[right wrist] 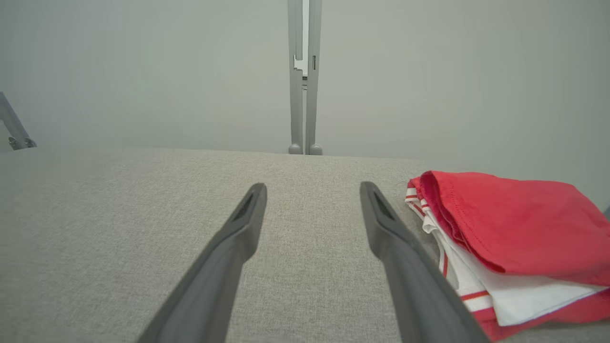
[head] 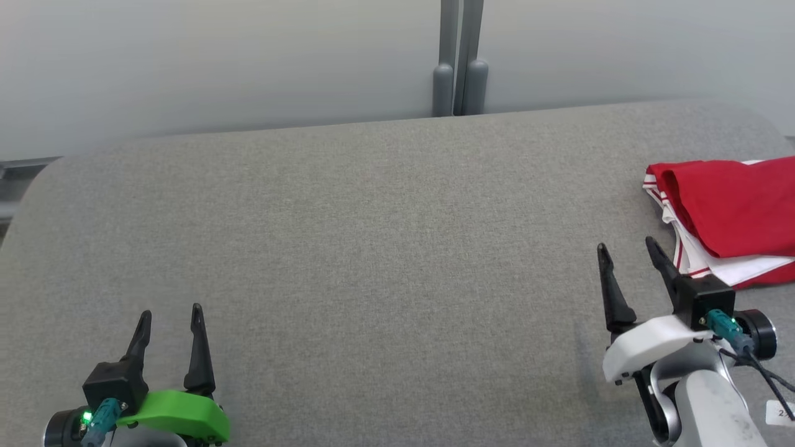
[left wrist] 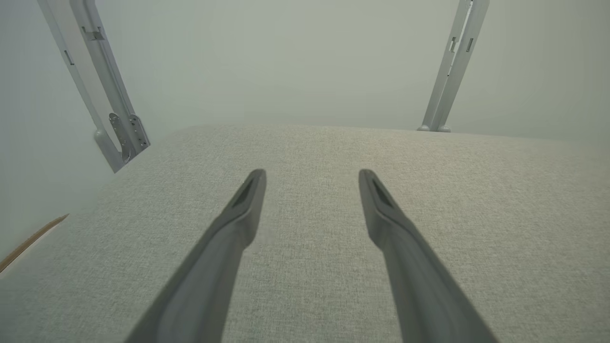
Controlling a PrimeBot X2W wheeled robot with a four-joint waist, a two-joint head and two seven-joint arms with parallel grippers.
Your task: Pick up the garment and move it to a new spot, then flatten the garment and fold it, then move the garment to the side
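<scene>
The garment [head: 733, 205] lies at the right end of the grey fabric-covered desk [head: 372, 236]. It is a folded bundle of red cloth over a white layer, with red-and-white striped trim at its edge. Part of it runs past the frame on the desk's right side.

The right hand [head: 625, 243] sits over the desk's near right part, just beside the garment's striped edge. Its two dark fingers are spread apart with nothing between them. In the right wrist view one finger overlaps the white layer; whether it touches the cloth cannot be told.

The left hand [head: 171, 310] is over the desk's near left corner, well apart from the garment. Its fingers are likewise spread, with bare desk fabric between them.

Between the two hands the desk's middle shows plain grey weave. Behind the desk's far edge, near its middle, a pair of grey upright posts [head: 459, 68] stands against pale wall panels [head: 186, 62]. In the left wrist view another grey post with a bracket [left wrist: 114, 124] leans off the desk's far left corner. A small white label [head: 781, 413] lies at the desk's near right corner, its print too small to read.
</scene>
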